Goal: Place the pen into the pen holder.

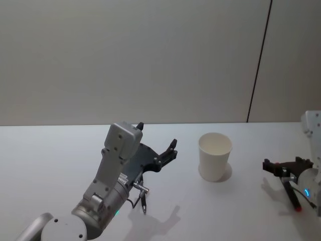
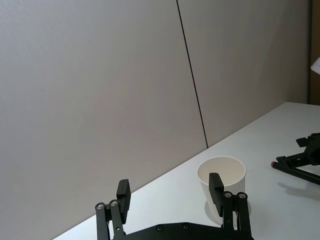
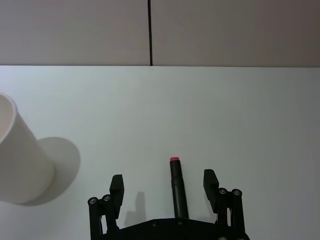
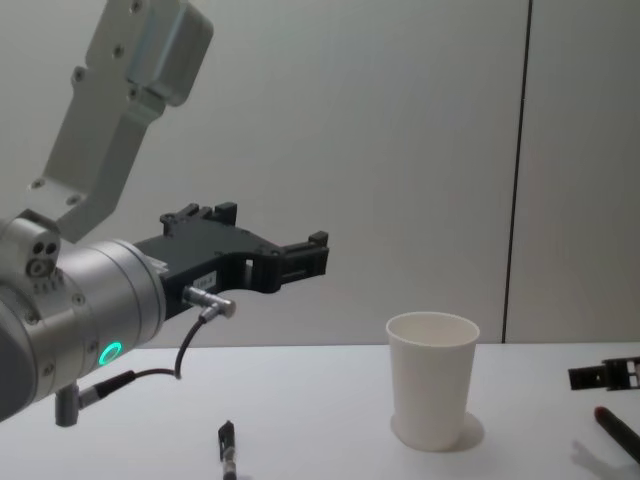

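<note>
Head view: cup upright on the white surface; left hand spread, raised left of it; right hand spread right of it, low over the pen. Left wrist view: cup just beyond the spread fingers. Right wrist view: black, red-tipped pen lies flat between the fingers, clear of both. Chest view: grey panelled wall, dark seam right of the cup

pen holder is a plain white paper cup, upright, a bit right of the tabletop's middle, black pen with red tip lying flat by the right edge on my right side, well apart from it
</note>
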